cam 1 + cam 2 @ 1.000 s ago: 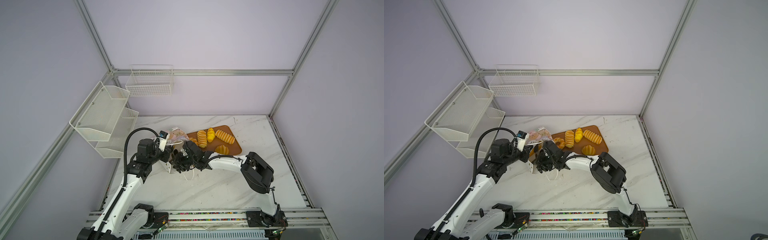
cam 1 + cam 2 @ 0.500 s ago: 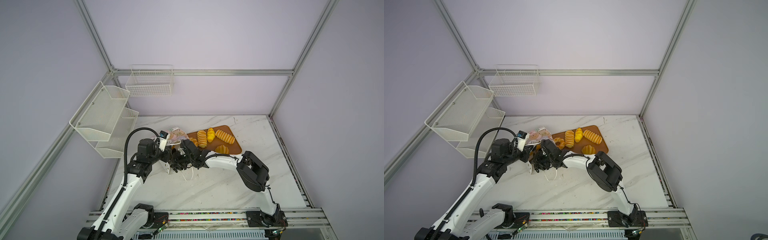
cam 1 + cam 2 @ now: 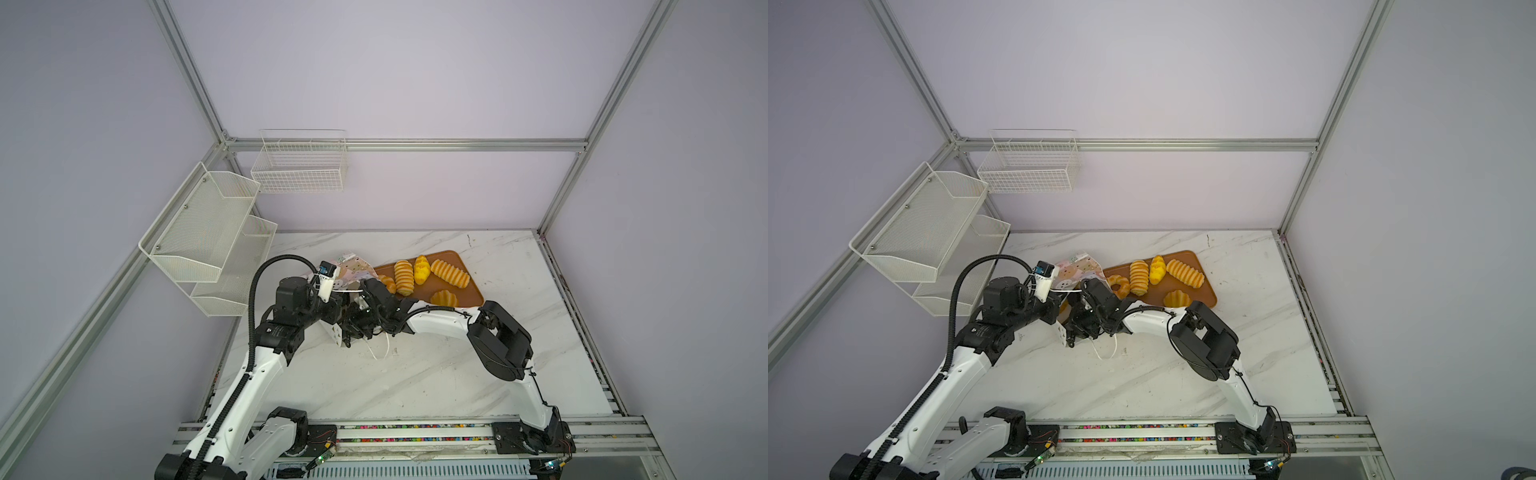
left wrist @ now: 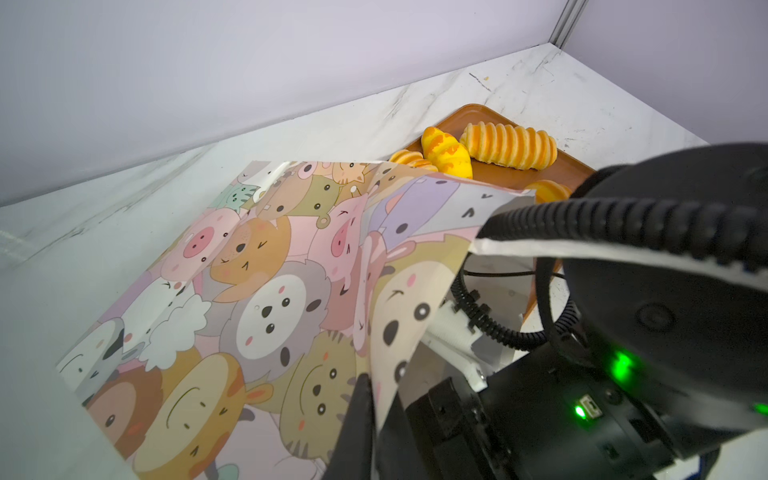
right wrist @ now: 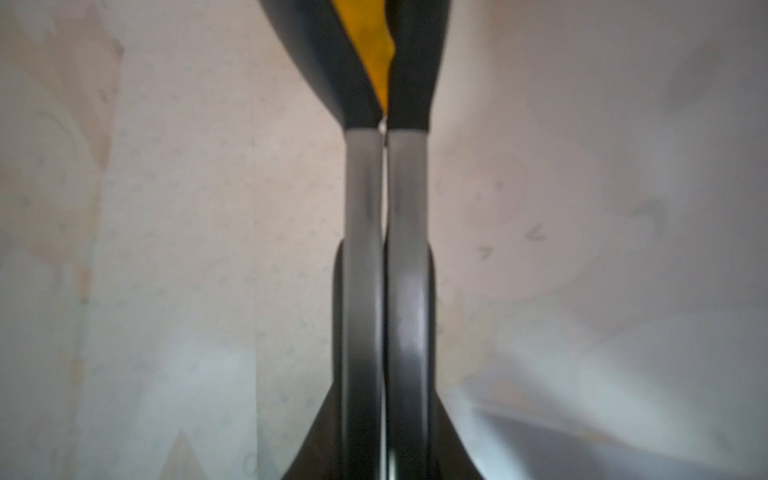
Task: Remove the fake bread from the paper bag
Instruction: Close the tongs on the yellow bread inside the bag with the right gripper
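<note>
The paper bag lies on its side left of the tray, cartoon print facing up. My left gripper is shut on the bag's mouth edge and holds it up. My right gripper is inside the bag, its fingers pressed together with a yellow piece of fake bread caught between the tips. From above, its black wrist sits at the bag's mouth. More fake bread lies on the tray: ridged rolls, a doughnut and a small bun.
The orange-brown tray sits behind my right forearm. A white cord handle loops onto the marble table in front of the bag. A wire basket hangs on the back wall and mesh shelves on the left wall.
My right gripper has closed inside the bag, and its arm has shifted slightly left. The left gripper keeps its hold on the bag edge.
</note>
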